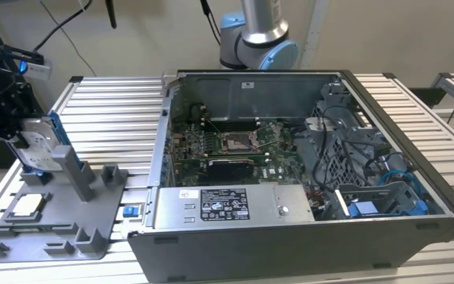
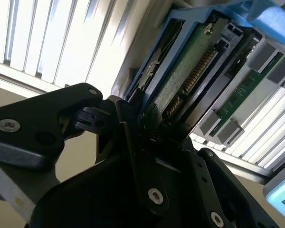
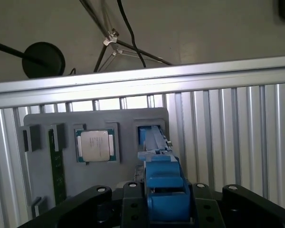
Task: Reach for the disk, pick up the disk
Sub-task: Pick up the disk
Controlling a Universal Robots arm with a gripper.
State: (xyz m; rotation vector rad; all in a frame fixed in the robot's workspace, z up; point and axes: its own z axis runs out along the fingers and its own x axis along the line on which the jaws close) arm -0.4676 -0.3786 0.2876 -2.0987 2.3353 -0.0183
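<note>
**gripper clamped on the upright disk at the fixture**

nearest in the exterior view, a grey fixture [image 1: 54, 242] lies on the slatted table [image 1: 109, 112] at the view's left. a square chip [image 1: 26, 204] sits in one of its pockets, and a small blue part [image 1: 130, 210] lies just beside its edge. next to it is the front wall of the open case [image 1: 290, 251], with a grey box [image 1: 227, 204] bearing a black-and-white sticker just behind that wall.

a little further back, the disk [image 1: 38, 147] stands on edge at the far end of the fixture, its blue bracket running down the side toward the case. its lower end is down among the fixture's posts; i cannot tell whether it rests there or hangs just clear. the gripper [image 1: 16, 135] meets its upper part from the exterior view's left.

in the second wrist view the black fingers [image 2: 130, 126] press on the bracket from either side, so they are closed on the disk, whose green circuit board faces the camera. in the first wrist view the disk runs from the gripper down into a fixture pocket. the chip is in the pocket beside it, and a green strip [image 3: 57, 166] stands in a slot past the chip.

further back in the exterior view, the motherboard [image 1: 227, 142] lies in the case floor, with blue cables [image 1: 392, 171] toward the view's right. behind the case stands the arm [image 1: 259, 35], against a pale wall [image 1: 385, 29].
</note>
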